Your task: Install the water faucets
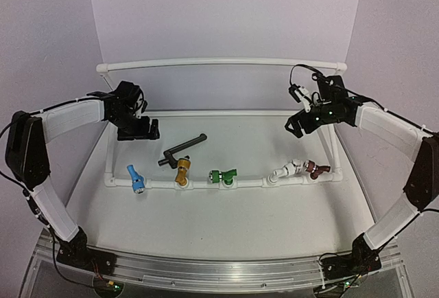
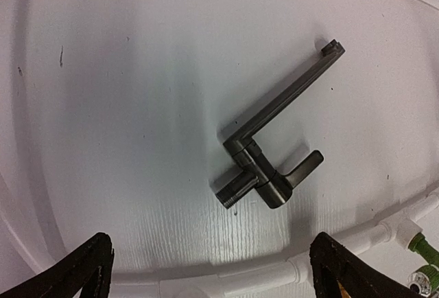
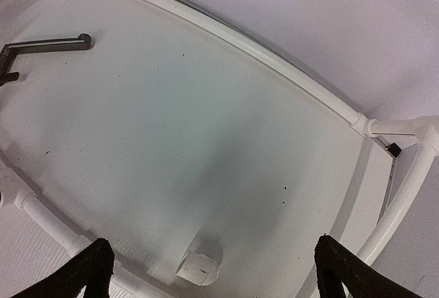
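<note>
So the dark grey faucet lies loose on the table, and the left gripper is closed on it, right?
No. The dark grey faucet lies loose on the table, but the left gripper is open, apart from it, as the left wrist view shows.

Top view looks down; wrist views share the faucet

We see the right gripper with its black fingers spread wide above the white table. A small white pipe fitting sits between them. The dark grey faucet lies at top left, near the white pipe rail.
</note>
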Motion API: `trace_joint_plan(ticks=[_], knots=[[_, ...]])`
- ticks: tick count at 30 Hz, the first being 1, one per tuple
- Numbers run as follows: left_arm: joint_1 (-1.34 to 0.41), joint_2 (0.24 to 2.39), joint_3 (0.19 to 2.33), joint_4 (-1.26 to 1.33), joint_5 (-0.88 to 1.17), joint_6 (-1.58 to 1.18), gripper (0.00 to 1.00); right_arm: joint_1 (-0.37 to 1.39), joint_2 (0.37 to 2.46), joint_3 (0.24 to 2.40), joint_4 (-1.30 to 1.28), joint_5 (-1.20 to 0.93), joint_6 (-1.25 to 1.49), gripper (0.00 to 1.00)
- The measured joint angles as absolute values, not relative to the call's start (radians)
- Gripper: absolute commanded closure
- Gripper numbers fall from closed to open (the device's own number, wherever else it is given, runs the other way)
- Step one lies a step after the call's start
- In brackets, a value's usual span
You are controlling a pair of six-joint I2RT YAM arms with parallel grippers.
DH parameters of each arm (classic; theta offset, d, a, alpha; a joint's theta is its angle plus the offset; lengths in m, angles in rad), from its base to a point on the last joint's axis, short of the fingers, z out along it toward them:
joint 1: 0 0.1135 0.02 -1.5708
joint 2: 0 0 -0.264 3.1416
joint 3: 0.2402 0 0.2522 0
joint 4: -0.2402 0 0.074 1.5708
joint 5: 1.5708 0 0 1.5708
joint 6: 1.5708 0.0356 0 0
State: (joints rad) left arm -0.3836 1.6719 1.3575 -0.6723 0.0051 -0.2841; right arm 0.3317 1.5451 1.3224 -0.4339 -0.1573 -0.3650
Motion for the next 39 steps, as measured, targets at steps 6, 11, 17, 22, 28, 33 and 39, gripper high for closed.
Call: trace_joint_plan(ticks=[6, 11, 17, 22, 28, 33, 39], knots=[[-0.396, 1.869, 1.597, -0.764, 0.028, -0.206, 0.0, 0.332, 1.551, 1.322, -0.443, -0.215, -0.336, 0.02], [-0.436, 2.037, 1.803, -0.825, 0.055, -0.128, 0.01, 0.332, 1.551, 1.322, -0.459, -0.299, -0.319, 0.02], [-0.485, 2.222, 2.022, -0.891, 0.073, -0.056, 0.03, 0.332, 1.55, 1.322, -0.476, -0.351, -0.312, 0.02], [-0.501, 2.319, 2.062, -0.897, 0.085, -0.012, 0.05, 0.332, 1.545, 1.322, -0.486, -0.38, -0.312, 0.02], [-0.5, 2.42, 2.126, -0.925, 0.062, 0.03, 0.12, 0.332, 1.539, 1.322, -0.488, -0.405, -0.312, 0.02], [-0.499, 2.477, 2.195, -0.938, 0.037, 0.058, 0.24, 0.332, 1.539, 1.322, -0.491, -0.42, -0.306, 0.02], [-0.498, 2.521, 2.259, -0.948, 0.031, 0.079, 0.36, 0.332, 1.539, 1.322, -0.495, -0.437, -0.296, 0.02]])
